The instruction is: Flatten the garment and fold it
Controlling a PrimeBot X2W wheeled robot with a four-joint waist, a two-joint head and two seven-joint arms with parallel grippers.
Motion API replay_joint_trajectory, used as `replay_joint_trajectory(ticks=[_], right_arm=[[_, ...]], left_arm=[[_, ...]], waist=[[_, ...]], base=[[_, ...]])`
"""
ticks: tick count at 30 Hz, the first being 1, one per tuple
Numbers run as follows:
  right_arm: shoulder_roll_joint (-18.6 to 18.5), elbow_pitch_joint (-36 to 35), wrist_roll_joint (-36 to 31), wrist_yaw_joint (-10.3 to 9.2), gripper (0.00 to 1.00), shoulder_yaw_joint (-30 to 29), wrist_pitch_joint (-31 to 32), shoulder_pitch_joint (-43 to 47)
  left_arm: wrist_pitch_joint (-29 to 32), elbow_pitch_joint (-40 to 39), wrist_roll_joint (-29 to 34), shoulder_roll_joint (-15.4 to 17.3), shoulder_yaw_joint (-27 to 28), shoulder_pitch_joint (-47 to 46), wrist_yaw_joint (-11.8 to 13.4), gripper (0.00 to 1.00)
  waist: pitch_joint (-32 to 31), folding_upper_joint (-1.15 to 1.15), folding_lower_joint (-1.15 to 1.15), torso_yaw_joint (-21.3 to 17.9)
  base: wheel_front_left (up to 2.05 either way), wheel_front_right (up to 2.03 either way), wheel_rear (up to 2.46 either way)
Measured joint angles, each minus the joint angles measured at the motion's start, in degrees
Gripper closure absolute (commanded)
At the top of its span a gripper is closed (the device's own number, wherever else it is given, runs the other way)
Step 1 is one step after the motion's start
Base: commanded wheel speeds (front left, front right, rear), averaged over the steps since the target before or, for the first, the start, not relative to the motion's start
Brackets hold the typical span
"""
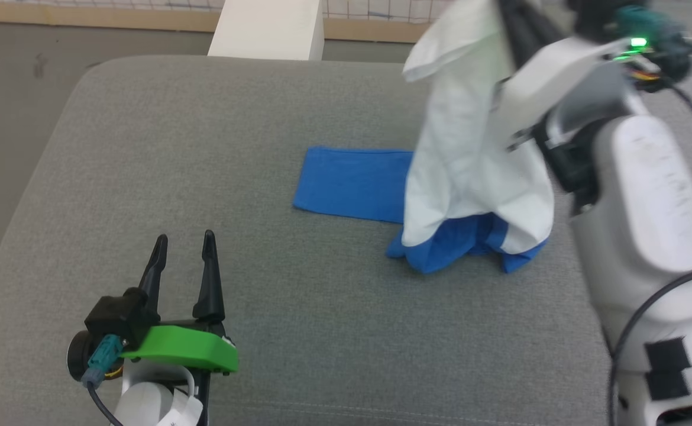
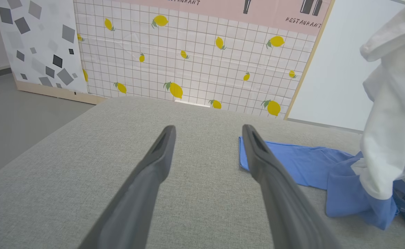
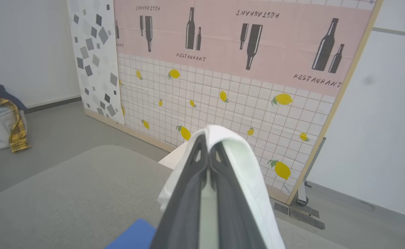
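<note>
Hanging from a pinch near its white edge, the garment (image 1: 470,160) rises as a loose column at about 2 o'clock on the grey cushioned surface (image 1: 204,118). Its blue lower folds are bunched on the cushion, and 1 blue sleeve (image 1: 352,183) lies flat toward 9 o'clock from the column. The right gripper (image 3: 207,142) holds it — its 2 dark fingers are pressed together with a fold of white cloth draped over their tips, as the right wrist view shows. That arm is raised high at 1 o'clock in the head view, with the fingers pointing out toward the patterned wall panel (image 3: 223,86). The left gripper (image 1: 184,238) sits low at 7 o'clock, well apart from the shirt, jaws spread wide and holding nothing, fingers pointing to 12 o'clock. I judge this to be the flattening step, early on: the shirt is partly lifted to open out, and nothing is folded. The next move likely calls for the right gripper to open and lay the shirt down loosely on the cushion.
</note>
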Motion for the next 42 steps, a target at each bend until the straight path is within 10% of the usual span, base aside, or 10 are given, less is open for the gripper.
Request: replay_joint_trajectory(ticks=[11, 19, 20, 21, 32, 42], right_arm=[[0.1, -8.5, 8.5, 0.01, 1.00, 24.0, 14.7, 20.3], [-2.0, -8.5, 6.3, 0.01, 0.88, 17.3, 19.8, 34.8], [-1.8, -9.0, 5.4, 0.01, 0.72, 14.8, 19.8, 36.0], [-1.6, -9.7, 4.6, 0.01, 0.00, 12.8, 19.6, 36.9], [0.1, -22.2, 3.9, 0.01, 0.00, -0.8, 10.2, 39.3], [0.1, -6.6, 2.9, 0.01, 0.00, -1.9, 10.9, 26.6]], left_arm=[[0.0, -0.6, 0.2, -0.1, -0.3, 0.4, 0.0, 0.00], [0.0, -0.1, 0.1, -0.1, 0.1, 0.3, 0.0, 0.00], [0.0, -0.1, 0.1, -0.1, 0.1, 0.3, 0.0, 0.00], [0.0, -0.1, 0.1, -0.1, 0.1, 0.3, 0.0, 0.00], [0.0, 0.0, 0.0, -0.1, -0.5, 0.2, 0.0, 0.00], [0.0, -0.5, -0.5, -0.1, -1.8, -1.5, 0.0, 0.00]], waist=[[0.2, 0.00, 0.00, -1.2], [0.9, 0.00, 0.00, -1.6], [0.8, 0.00, 0.00, -1.8], [0.7, 0.00, 0.00, -1.9], [0.2, 0.00, 0.00, -2.0], [2.8, 0.00, 0.00, -0.1]], base=[[0.00, 0.00, 0.00], [0.00, 0.00, 0.00], [0.00, 0.00, 0.00], [0.00, 0.00, 0.00], [0.00, 0.00, 0.00], [0.00, 0.00, 0.00]])
